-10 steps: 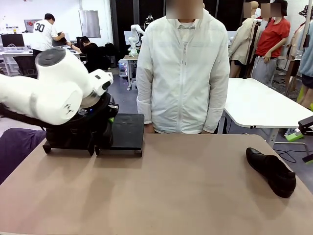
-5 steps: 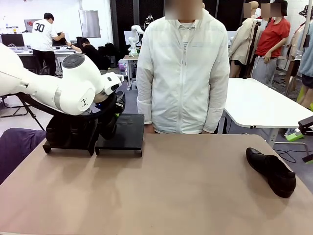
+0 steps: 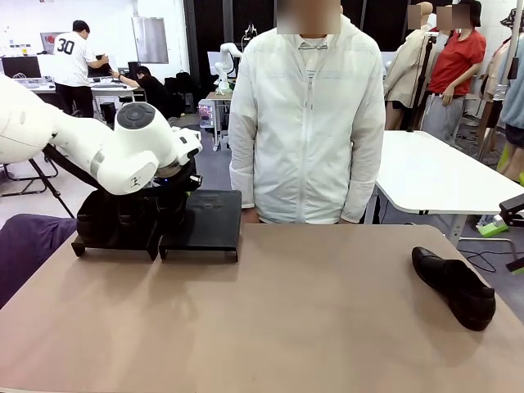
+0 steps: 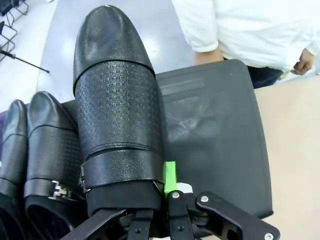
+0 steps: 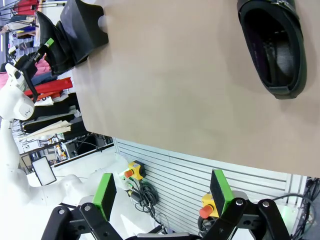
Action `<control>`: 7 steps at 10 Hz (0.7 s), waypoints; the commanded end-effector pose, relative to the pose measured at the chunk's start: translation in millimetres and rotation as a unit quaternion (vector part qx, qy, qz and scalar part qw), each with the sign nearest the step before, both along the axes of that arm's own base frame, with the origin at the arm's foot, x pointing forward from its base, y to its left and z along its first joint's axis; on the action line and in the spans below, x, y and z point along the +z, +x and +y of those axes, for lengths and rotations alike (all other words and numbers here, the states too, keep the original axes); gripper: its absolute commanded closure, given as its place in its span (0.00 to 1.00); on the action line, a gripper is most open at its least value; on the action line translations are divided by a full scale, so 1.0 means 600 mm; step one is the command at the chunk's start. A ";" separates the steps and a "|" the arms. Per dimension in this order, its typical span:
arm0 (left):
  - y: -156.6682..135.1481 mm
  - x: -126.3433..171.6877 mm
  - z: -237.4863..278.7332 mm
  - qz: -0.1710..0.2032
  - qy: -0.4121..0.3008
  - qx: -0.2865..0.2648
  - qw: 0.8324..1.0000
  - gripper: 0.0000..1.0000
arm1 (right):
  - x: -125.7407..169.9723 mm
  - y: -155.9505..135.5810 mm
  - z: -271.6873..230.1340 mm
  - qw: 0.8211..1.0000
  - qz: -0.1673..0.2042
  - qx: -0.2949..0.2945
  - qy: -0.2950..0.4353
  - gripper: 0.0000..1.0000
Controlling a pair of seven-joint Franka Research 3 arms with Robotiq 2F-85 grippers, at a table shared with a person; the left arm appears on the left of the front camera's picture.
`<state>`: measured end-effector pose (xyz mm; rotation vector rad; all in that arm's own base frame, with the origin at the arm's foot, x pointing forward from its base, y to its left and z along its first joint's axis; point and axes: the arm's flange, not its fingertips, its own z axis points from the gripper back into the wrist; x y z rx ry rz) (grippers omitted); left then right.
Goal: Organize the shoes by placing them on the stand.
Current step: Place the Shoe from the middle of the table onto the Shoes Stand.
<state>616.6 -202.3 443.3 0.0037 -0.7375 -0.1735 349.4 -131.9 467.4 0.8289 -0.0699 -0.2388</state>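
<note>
Pinching black dress shoe (image 4: 115,100) by heel with left pincer (image 4: 161,192) over stand (image 4: 215,140) at far left corner of counter (image 3: 286,319), beside two racked shoes (image 4: 50,145). With right pincer (image 5: 162,192) spread, fourth shoe (image 5: 275,45) near right edge.

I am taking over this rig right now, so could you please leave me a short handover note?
Left end effector: shut on a shoe, held over the bare tray of the stand, not yet released.
Right end effector: open, empty, above the table.
Done: two shoes sit on the other tray.
Left: release this shoe, then fetch the last shoe lying on the table's right side.
</note>
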 end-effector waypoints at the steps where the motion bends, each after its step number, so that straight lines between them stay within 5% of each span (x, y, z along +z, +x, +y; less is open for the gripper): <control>1: 0.004 -0.010 -0.020 -0.003 -0.003 0.006 1.000 1.00 | 0.001 -0.004 -0.001 1.000 -0.002 0.005 0.000 0.00; 5: 0.013 -0.030 -0.032 0.017 0.027 0.014 0.999 1.00 | 0.001 -0.004 -0.001 1.000 -0.002 0.005 0.000 0.00; 6: 0.014 -0.029 -0.036 0.014 0.023 0.009 1.000 0.62 | 0.001 -0.004 -0.001 1.000 -0.002 0.005 0.000 0.00; 7: 0.014 -0.029 -0.037 0.014 0.023 0.005 1.000 0.05 | 0.001 -0.004 -0.001 1.000 -0.002 0.005 0.000 0.00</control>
